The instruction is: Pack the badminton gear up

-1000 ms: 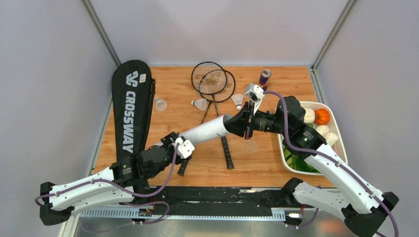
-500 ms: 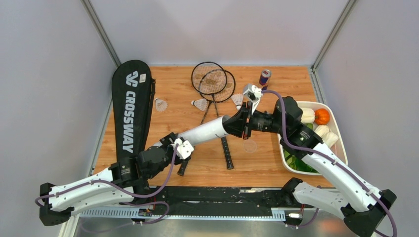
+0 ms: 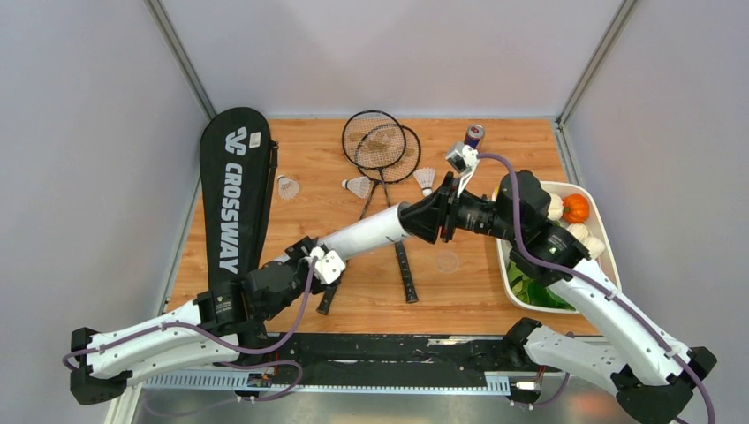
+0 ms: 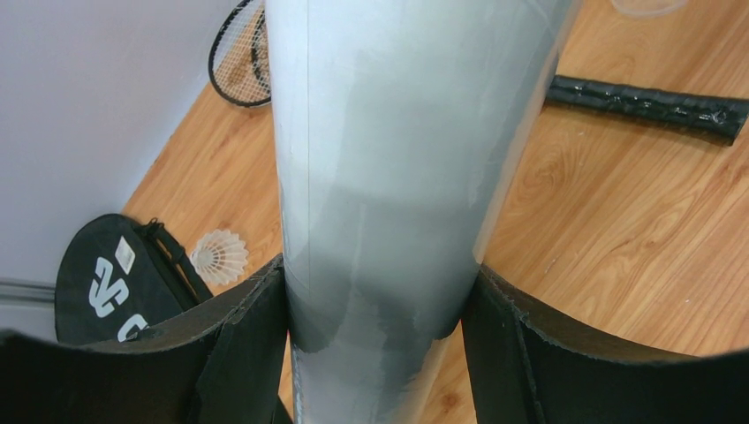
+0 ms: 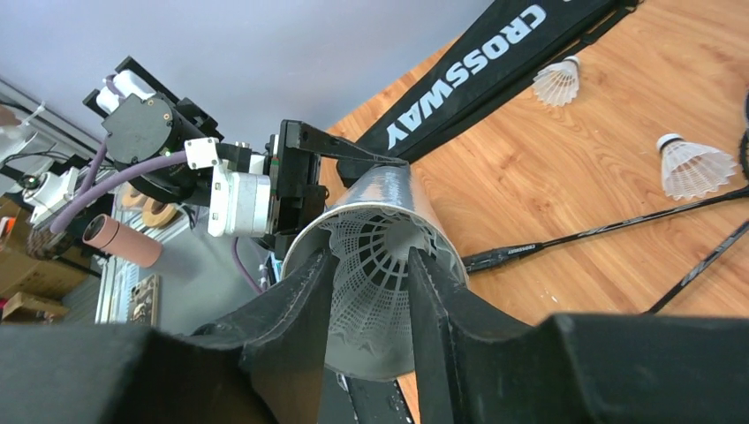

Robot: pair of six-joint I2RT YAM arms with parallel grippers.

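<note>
The tube was held off the table at a slant, its closed end low on the left and its open mouth raised toward the right. The left gripper was clamped around the lower end. In the left wrist view its fingers pressed flat against both sides of the tube.

At the mouth sat a shuttlecock, lodged just inside the rim with its feather skirt filling the opening. The right gripper met the tube there. Its fingers were narrowly apart, one on each side of the shuttlecock's middle and reaching into the mouth. Whether they were pinching the feathers or only lying against them could not be told from this angle. From above, the right gripper lay end to end with the tube.

Three more shuttlecocks lay on the wood beyond the tube. One was beside the bag, one was by the racket shafts and one was nearer the can. The two rackets lay with their heads overlapping at the far edge. Their handles ran under the tube toward the arms. The bag lay lengthwise along the left side. A clear disc rested on the table below the right gripper. The tray of vegetables stood at the right edge, partly under the right arm.
</note>
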